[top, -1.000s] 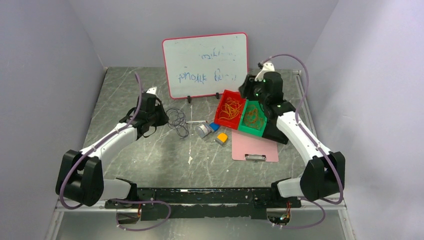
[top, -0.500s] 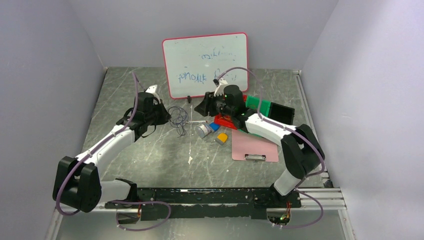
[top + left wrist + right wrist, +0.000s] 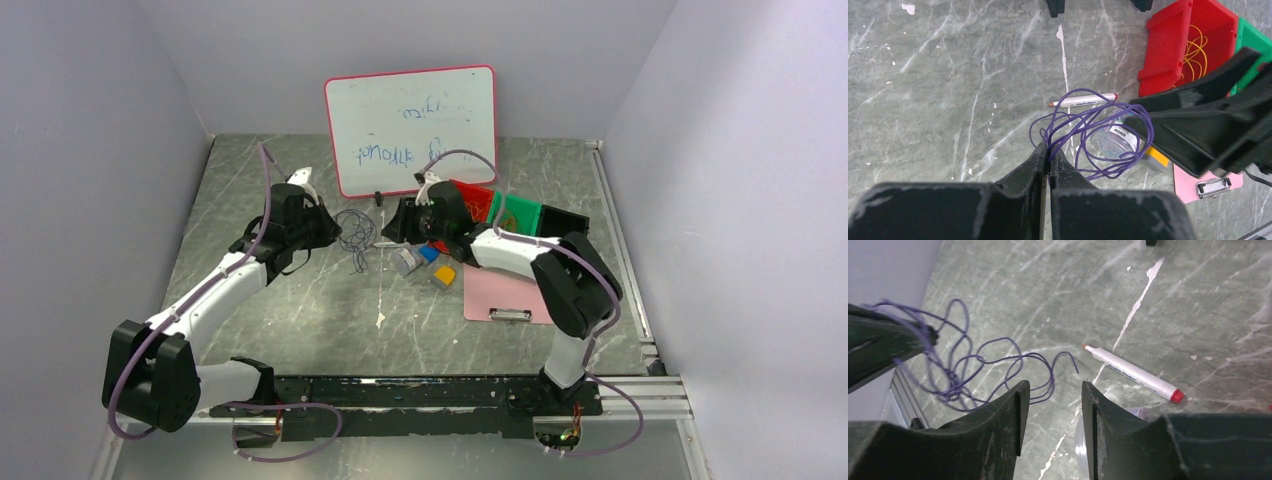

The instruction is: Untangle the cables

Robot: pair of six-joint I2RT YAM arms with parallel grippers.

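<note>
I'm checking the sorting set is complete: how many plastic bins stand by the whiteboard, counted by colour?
Red plastic bin: 1
Green plastic bin: 1
Black plastic bin: 1
Total: 3

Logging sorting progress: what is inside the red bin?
Thin orange-yellow cables lie looped inside the red bin. The right gripper covers part of its floor in the left wrist view, so anything there is hidden.
</note>
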